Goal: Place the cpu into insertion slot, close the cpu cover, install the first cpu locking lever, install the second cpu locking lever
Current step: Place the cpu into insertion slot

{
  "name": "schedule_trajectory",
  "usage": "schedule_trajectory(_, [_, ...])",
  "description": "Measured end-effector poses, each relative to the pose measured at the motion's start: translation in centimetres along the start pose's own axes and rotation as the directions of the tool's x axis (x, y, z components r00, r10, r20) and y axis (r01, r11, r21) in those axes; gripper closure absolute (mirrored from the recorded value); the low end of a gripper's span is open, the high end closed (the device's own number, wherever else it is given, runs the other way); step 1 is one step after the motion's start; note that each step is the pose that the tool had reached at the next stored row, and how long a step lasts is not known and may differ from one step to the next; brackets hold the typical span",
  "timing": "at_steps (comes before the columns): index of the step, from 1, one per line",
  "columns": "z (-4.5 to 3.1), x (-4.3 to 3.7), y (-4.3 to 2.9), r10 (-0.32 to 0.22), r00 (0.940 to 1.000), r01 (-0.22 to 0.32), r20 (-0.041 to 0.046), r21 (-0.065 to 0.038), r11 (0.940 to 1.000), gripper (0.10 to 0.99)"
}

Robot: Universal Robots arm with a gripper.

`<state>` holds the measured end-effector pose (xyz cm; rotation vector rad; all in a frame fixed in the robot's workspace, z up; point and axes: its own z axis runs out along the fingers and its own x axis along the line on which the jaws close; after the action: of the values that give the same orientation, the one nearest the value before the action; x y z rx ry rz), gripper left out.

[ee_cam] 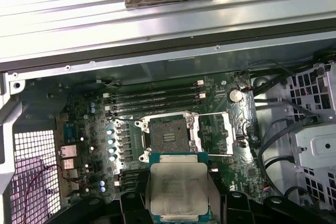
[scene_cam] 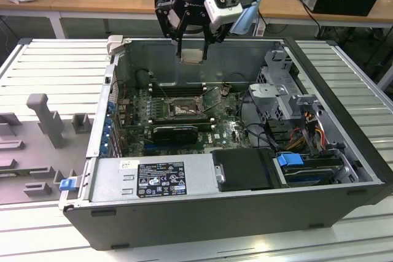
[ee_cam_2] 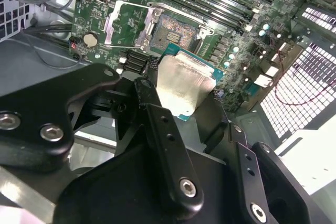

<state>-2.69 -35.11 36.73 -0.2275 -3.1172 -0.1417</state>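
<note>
One claw (scene_cam: 192, 46): clamped on the cpu (scene_cam: 192, 56) by two opposite edges, its black fingers (ee_cam_2: 155, 108) only as far apart as the chip is wide.
Cpu: held in the air above the open computer case (scene_cam: 202, 210), well apart from the motherboard (scene_cam: 227, 130). Its silver top faces the cameras in both wrist views.
Insertion slot (ee_cam: 169, 135): uncovered, its dark contact field showing. The cpu cover (ee_cam: 230, 139) is swung open and lies just beside it.
In view: in the first wrist view the chip's near edge lies at the picture's bottom border. A silver locking lever stands out from the socket's rim.
Edges: memory slots (ee_cam: 157, 98) run just beside the socket on one side, and a black card (scene_cam: 175, 133) lies on the other. Loose cables (scene_cam: 258, 130) lie toward the exterior view's right.
Open room: the case lies on its side on the ribbed tabletop (scene_cam: 37, 59) with its upper face open, and its walls rim the board.
</note>
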Motion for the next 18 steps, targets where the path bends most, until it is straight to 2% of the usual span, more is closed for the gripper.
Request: schedule_trajectory(18, [0.0, 0.0, 0.0, 0.044, 0.999, -0.044, 0.0039, -0.001, 0.999, 0.557])
